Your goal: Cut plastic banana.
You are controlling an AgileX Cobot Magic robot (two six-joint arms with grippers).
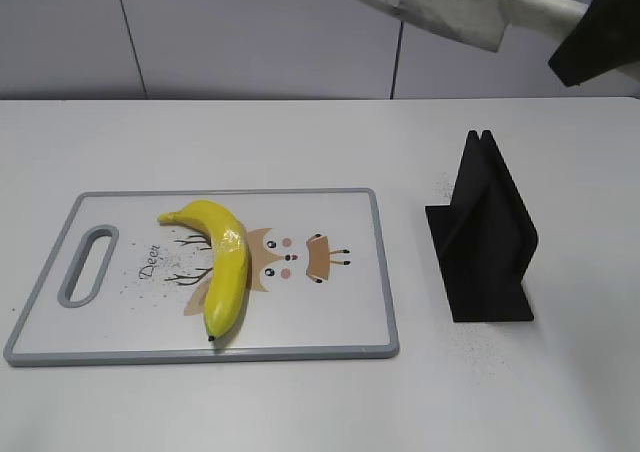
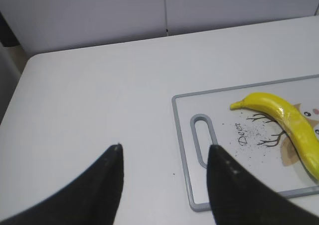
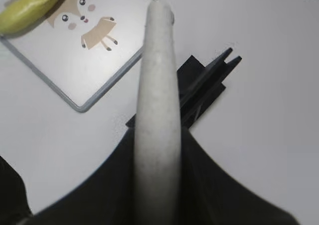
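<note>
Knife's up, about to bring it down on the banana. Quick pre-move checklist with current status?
1. Knife held in right pincer: ok.
2. Plastic banana lying on the cutting board: ok.
3. Knife over the banana: not ok, it is high up, above the black knife stand.
4. Left pincer steadying the banana: not ok, open over bare table left of the board.
5. Blade edge facing down: cannot tell.

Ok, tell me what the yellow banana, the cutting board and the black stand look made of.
Glossy yellow curved banana: likely plastic, given its shiny, uniform skin. White grey-rimmed cutting board: apparently smooth plastic, with a printed cartoon and a moulded handle slot. Matte black slotted stand: probably plastic, though painted metal can't be ruled out; it has thin flat panels with no sheen.
</note>
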